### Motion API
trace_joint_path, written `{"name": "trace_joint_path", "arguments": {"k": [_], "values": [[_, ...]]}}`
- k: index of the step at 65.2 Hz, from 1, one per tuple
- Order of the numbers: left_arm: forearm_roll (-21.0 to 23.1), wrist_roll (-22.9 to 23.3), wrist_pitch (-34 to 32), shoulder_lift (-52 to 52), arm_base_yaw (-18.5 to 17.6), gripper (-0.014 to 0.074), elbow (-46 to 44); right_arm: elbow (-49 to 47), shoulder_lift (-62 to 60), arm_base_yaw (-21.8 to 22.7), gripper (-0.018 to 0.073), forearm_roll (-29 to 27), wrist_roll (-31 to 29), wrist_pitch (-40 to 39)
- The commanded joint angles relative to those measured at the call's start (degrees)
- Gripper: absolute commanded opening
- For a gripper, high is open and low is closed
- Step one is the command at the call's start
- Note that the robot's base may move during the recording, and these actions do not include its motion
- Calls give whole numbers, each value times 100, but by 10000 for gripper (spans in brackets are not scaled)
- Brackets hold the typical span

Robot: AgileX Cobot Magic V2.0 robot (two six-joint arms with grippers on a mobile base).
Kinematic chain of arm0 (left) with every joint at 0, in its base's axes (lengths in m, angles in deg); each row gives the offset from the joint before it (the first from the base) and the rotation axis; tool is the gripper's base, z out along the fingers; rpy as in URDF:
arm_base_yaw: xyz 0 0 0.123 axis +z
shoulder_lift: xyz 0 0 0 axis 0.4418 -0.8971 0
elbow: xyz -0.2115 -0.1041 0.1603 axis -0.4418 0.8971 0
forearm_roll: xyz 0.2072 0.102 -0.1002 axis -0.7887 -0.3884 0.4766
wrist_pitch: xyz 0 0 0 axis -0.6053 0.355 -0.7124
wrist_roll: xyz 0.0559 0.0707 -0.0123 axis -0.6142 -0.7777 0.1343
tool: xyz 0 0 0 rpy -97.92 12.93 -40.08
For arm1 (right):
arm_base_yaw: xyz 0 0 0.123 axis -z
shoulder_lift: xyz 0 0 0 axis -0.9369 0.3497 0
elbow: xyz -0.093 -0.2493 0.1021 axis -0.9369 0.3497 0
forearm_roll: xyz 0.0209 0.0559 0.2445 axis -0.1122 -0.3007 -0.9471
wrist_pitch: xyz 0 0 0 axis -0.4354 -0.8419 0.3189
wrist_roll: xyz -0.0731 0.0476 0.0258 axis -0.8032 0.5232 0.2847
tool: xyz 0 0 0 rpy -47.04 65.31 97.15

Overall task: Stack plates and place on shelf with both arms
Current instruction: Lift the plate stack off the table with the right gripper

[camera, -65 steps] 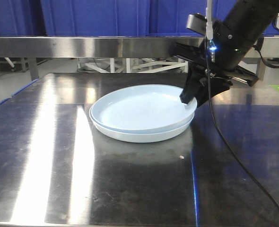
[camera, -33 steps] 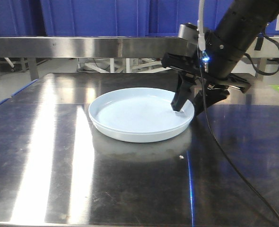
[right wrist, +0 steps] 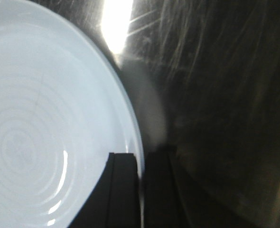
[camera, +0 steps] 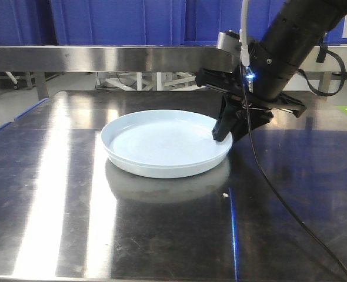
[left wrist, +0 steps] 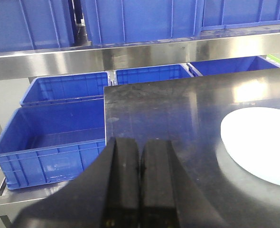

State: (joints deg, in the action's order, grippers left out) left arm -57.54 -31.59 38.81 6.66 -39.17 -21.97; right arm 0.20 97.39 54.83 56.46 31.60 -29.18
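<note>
— How do the jaws of the right gripper (right wrist: 141,159) stand?
— Narrow, pinched across the rim of the plates (right wrist: 45,118), one finger inside and one outside.
— And the left gripper (left wrist: 140,148)?
— Fingers pressed together on nothing, near the edge of the table (camera: 162,235), plates well off to one side.
— Where do the plates lie?
— Mid-table, nested so closely that they read as one. Blue crates (left wrist: 59,128) stand beside the table.

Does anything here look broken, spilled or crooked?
Nothing stands out. The plates lie flat on the steel table, with no chip, crack or spill that shows. The right gripper pinches their rim, one finger inside and one outside, which looks deliberate.
</note>
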Motion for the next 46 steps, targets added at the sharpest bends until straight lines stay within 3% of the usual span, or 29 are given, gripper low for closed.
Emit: {"name": "trace_joint_path", "arguments": {"k": [1, 13, 39, 46], "values": [[3, 61, -535, -38, 11, 82, -173, -91, -607, 4, 56, 83, -61, -390], [3, 61, -535, -38, 11, 82, -173, 510, -1523, 19, 56, 735, -212, -1965], [3, 61, -535, -38, 11, 82, -173, 2760, -3796, 433, 56, 745, -359, -5261], [3, 61, -535, -38, 11, 82, -173, 3449, -4492, 483, 56, 745, -359, -5722]]}}
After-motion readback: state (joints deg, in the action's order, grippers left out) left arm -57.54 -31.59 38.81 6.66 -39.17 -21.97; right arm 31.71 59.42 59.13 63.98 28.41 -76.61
